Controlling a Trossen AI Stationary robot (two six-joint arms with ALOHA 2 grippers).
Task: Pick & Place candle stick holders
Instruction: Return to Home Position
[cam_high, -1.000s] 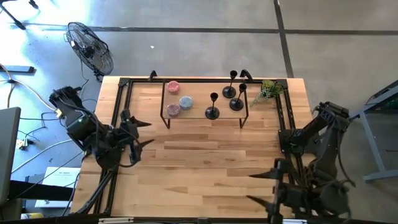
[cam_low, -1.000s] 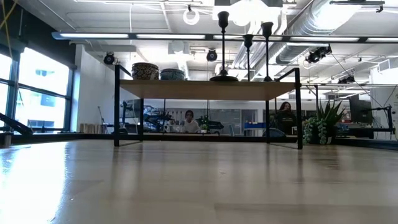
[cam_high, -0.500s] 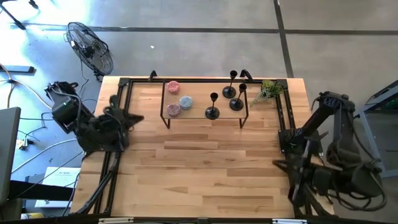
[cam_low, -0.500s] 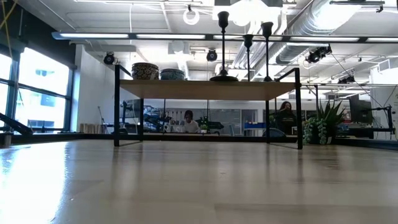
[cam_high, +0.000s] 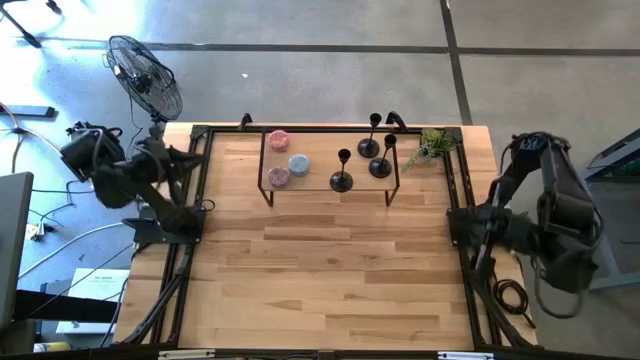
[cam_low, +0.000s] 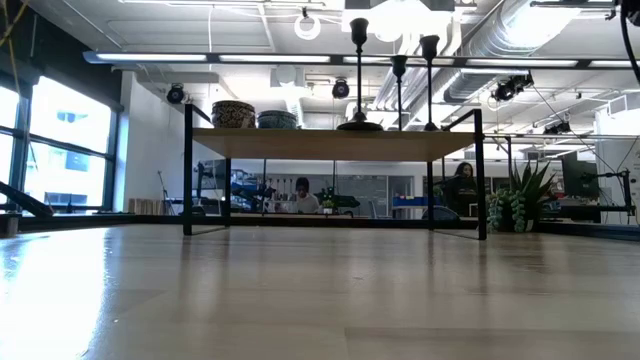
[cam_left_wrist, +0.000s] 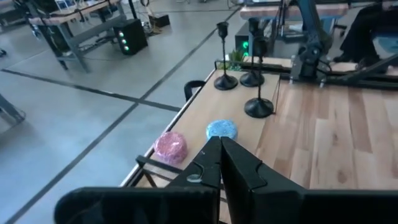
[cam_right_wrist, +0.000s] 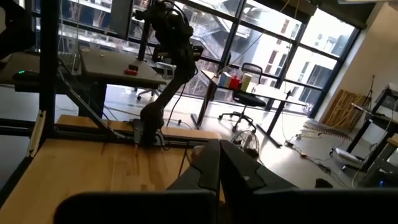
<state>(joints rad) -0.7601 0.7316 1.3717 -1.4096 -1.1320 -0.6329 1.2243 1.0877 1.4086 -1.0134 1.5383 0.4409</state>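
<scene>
The three candle stick holders (cam_high: 380, 167) stand upright on the shelf (cam_high: 265, 170), toward its right end, well apart from both grippers. The left gripper (cam_left_wrist: 221, 149), fingers pressed together on nothing, sits on its folded arm beyond the shelf's left end. The right gripper (cam_right_wrist: 219, 155), seemingly closed and empty too, sits folded beyond the shelf's right end.

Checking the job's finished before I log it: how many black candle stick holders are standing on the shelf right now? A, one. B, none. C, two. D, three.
D: the high view shows three candle stick holders standing upright on the shelf, towards its right end.
</scene>
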